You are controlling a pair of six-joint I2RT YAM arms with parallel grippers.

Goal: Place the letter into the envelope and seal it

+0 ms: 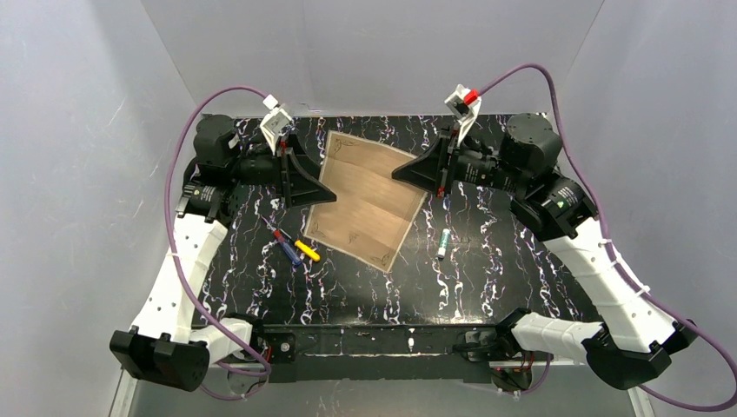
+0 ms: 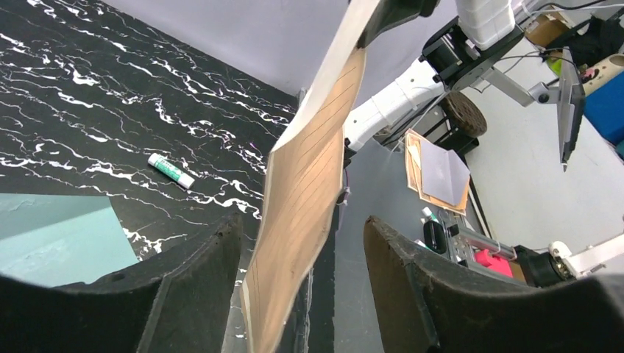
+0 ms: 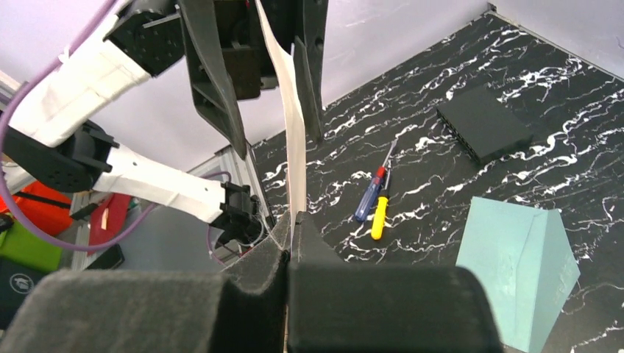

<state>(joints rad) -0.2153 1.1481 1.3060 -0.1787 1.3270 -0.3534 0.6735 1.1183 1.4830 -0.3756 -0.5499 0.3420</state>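
**Tan paper aloft between my grippers**

Over the black marbled table [image 1: 495, 278] the letter [image 1: 369, 195] hangs face up. Its long axis runs far to near, with the near end swung left. The teal envelope [image 3: 519, 272] lies on the table below. My right gripper [image 1: 417, 169] pinches the letter's right edge. My left gripper [image 1: 304, 178] stands parted around the left edge. Both arms reach forward, wrists turned inward.

Surface: black tabletop with white marble veining [image 1: 487, 278] | Tools: blue-handled screwdriver with red collar [image 1: 282, 246] and yellow-handled screwdriver [image 1: 307, 251], side by side | White-and-green glue stick [image 1: 443, 244], lying flat, well apart from them | Flat black rectangular box [image 3: 483, 122], on tabletop.
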